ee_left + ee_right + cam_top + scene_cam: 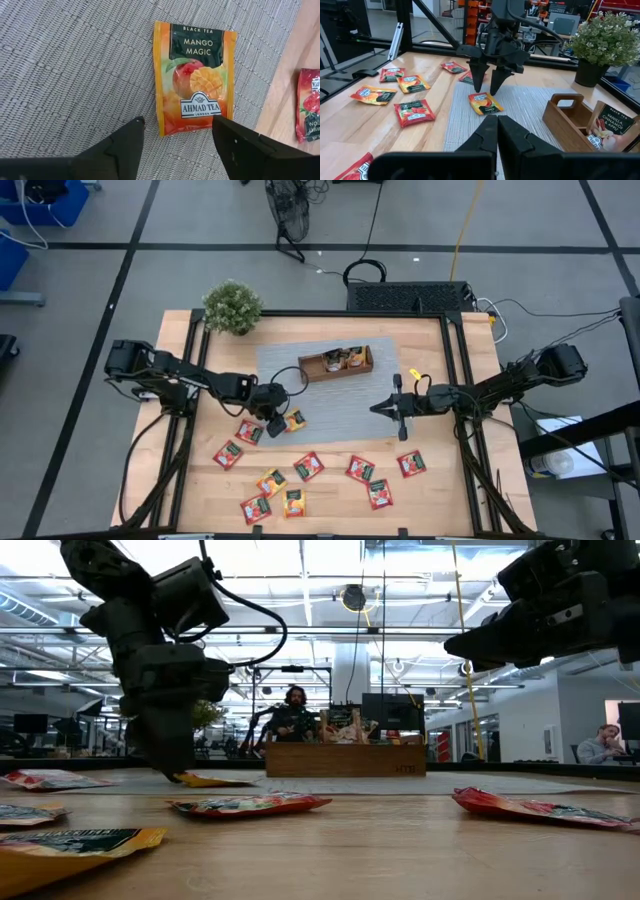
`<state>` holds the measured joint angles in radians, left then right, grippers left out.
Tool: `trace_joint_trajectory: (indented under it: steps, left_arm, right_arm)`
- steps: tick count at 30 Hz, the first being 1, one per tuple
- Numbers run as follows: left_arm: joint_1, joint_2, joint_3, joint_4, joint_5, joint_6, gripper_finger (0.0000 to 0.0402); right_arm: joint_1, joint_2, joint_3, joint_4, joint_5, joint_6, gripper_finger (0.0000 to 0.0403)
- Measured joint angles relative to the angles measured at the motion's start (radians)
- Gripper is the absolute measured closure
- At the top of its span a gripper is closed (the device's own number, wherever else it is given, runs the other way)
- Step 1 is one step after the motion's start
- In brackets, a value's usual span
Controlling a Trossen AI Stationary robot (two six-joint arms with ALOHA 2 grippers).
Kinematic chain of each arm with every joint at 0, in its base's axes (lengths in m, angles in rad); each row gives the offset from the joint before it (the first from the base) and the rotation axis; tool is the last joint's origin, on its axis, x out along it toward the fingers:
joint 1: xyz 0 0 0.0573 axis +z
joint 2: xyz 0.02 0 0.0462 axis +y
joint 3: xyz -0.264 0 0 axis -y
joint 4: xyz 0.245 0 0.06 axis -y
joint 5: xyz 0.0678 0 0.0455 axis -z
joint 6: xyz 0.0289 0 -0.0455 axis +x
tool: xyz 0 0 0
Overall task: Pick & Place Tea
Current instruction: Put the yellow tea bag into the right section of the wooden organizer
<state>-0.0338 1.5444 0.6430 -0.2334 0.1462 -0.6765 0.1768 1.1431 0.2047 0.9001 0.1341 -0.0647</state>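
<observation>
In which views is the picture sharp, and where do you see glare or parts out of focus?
Left wrist view: sharp; the mango tea packet print is readable on the grey mat, even light. Low view: bright ceiling lights glare behind the dark arms; the nearest packet is blurred. Right wrist view: the right end effector is soft, the left end effector clear. High view: even, no strong shadows.

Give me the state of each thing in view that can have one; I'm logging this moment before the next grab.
left gripper: open, fingers either side of the mango packet's near end
right gripper: shut, empty, over the grey mat
mango tea packet: flat on the mat, not gripped
wooden tray: upright, some packets inside
other tea packets: loose on the table
</observation>
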Motion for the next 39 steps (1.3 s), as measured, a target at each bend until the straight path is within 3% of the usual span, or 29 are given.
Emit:
trace_joint_trajectory:
  steps: [5,12,17,20,22,26,29,33,39]
  left_arm:
    - [0.001,0.000,-0.001,-0.028,-0.011,0.007,0.0228]
    - [0.003,0.002,-0.002,-0.033,-0.038,0.013,0.0382]
    - [0.005,0.001,-0.003,-0.013,-0.039,0.064,0.0397]
    - [0.004,-0.024,0.011,-0.009,0.030,0.117,0.0393]
    - [-0.015,-0.048,0.075,-0.092,0.012,0.162,0.0388]
    - [-0.105,-0.055,0.287,-0.391,-0.265,0.312,0.0396]
    - [-0.147,-0.031,0.404,-0.455,-0.358,0.300,0.0394]
    - [-0.175,0.028,0.464,-0.426,-0.361,0.285,0.0343]
    - [-0.197,0.199,0.455,-0.472,-0.360,0.301,0.0226]
  right_arm:
    - [0.000,0.000,0.000,0.000,0.000,0.000,0.0403]
    - [0.000,0.000,0.000,0.000,0.000,0.000,0.0403]
    - [0.000,0.000,0.000,0.000,0.000,0.000,0.0403]
    - [0.000,0.000,0.000,0.000,0.000,0.000,0.0403]
    - [0.000,0.000,0.000,0.000,0.000,0.000,0.0403]
    - [-0.002,0.000,0.000,-0.002,0.001,0.000,0.0403]
    - [-0.007,0.000,0.000,0.000,0.000,0.000,0.0403]
    - [-0.007,0.000,0.000,-0.008,0.000,0.000,0.0403]
    - [-0.007,0.000,0.000,-0.014,0.000,0.000,0.0403]
